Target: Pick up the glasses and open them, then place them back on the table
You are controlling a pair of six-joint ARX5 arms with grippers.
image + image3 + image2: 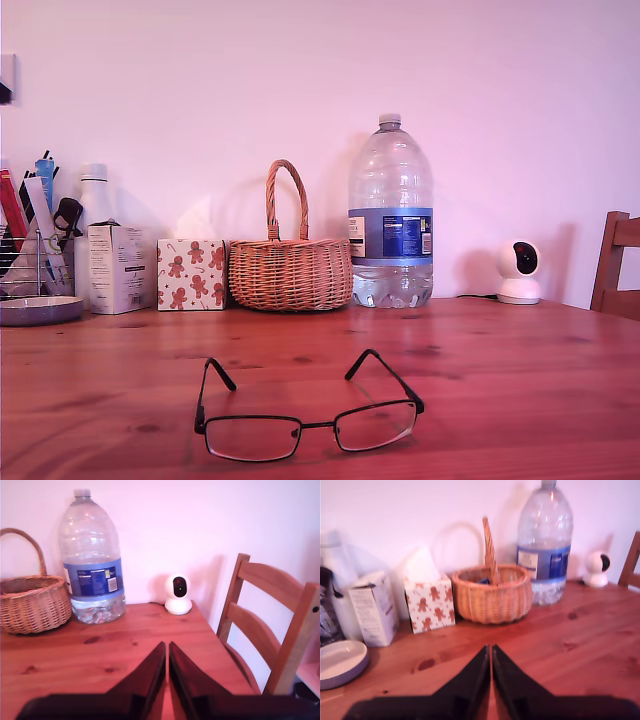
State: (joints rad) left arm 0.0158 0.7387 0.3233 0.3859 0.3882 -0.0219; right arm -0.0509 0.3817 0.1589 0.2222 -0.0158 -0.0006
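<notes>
The glasses (305, 428) rest on the table (500, 350) near its front edge in the exterior view, lenses toward the camera and both black temple arms unfolded toward the wall. No arm or gripper appears in the exterior view. My first gripper (491, 650) is shut with nothing in it, hovering over bare wood and facing the basket (492, 597). My second gripper (167, 646) is also shut and empty, facing the water bottle (92, 565) and a small white camera (178, 595). Neither wrist view shows the glasses.
Along the wall stand a wicker basket (290, 272), a large water bottle (391, 220), a gingerbread-print tissue box (191, 274), a white carton (117, 268), a rack of utensils (30, 250) and a white camera (519, 272). A wooden chair (618, 262) stands at the exterior view's right.
</notes>
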